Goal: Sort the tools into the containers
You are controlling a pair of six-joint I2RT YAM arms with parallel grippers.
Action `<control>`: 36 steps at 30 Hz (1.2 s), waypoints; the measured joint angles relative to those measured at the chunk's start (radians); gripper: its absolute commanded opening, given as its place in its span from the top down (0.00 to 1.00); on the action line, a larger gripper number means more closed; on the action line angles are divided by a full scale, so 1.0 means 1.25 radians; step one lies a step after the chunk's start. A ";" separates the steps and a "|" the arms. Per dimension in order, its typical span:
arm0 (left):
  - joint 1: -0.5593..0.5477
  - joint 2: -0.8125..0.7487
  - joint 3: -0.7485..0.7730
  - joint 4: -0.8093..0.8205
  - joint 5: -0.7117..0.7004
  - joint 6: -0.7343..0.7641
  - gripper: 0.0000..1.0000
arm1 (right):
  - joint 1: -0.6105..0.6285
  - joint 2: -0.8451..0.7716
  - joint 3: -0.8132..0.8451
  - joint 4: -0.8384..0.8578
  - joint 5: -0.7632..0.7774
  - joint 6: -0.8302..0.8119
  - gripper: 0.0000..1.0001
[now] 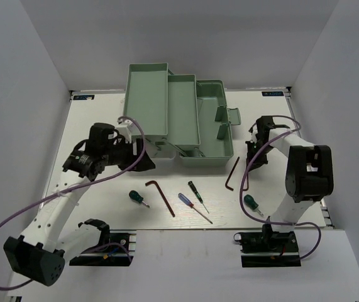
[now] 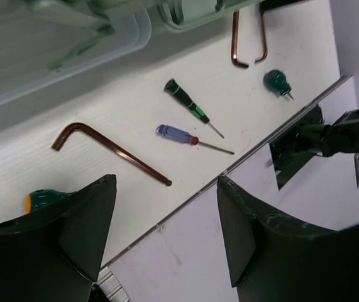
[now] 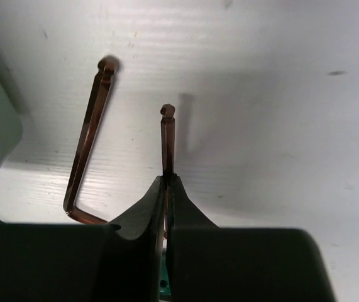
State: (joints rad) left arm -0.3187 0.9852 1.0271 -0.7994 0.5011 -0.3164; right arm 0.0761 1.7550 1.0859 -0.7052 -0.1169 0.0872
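**Hex key to the toolbox**

White tabletop, near its right edge: our right gripper [image 3: 166,184] is clamped tight on a thin dark-reddish metal hex key [image 3: 166,138], with a second hex key [image 3: 88,138] lying just beside it. We should lift straight, clear the wall of the pale mint-green plastic toolbox [image 1: 209,126], and release low. Our left gripper [image 2: 166,214] gapes wide, empty.

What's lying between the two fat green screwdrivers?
The top view shows three tools between the left green screwdriver and the right green screwdriver: a reddish hex key, the blue-handled screwdriver and the black-handled screwdriver.
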 measured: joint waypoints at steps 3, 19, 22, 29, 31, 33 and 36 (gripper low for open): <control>-0.052 0.040 -0.017 0.013 -0.019 -0.003 0.25 | -0.023 -0.027 0.015 0.007 0.016 -0.013 1.00; -0.331 0.259 -0.102 0.037 -0.244 -0.099 0.25 | -0.081 -0.222 0.229 0.070 -0.185 -0.113 1.00; -0.342 0.280 -0.109 0.041 -0.291 -0.122 0.25 | -0.039 -0.127 0.342 0.093 -0.258 -0.086 1.00; -0.357 0.358 -0.127 0.106 -0.374 -0.190 0.34 | 0.086 0.116 0.538 0.112 -0.298 -0.004 0.81; -0.368 0.388 -0.132 0.120 -0.391 -0.209 0.37 | 0.107 0.168 0.557 0.112 -0.296 0.009 0.53; -0.381 0.417 -0.132 0.119 -0.412 -0.227 0.40 | 0.124 0.201 0.558 0.105 -0.294 0.006 0.41; -0.398 0.441 -0.115 0.117 -0.452 -0.249 0.47 | 0.139 0.213 0.558 0.092 -0.295 0.008 0.37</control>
State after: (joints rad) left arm -0.8165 1.5364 0.8829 -0.6537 -0.0643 -0.6281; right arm 0.2501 2.0216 1.7840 -0.5900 -0.4854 0.0971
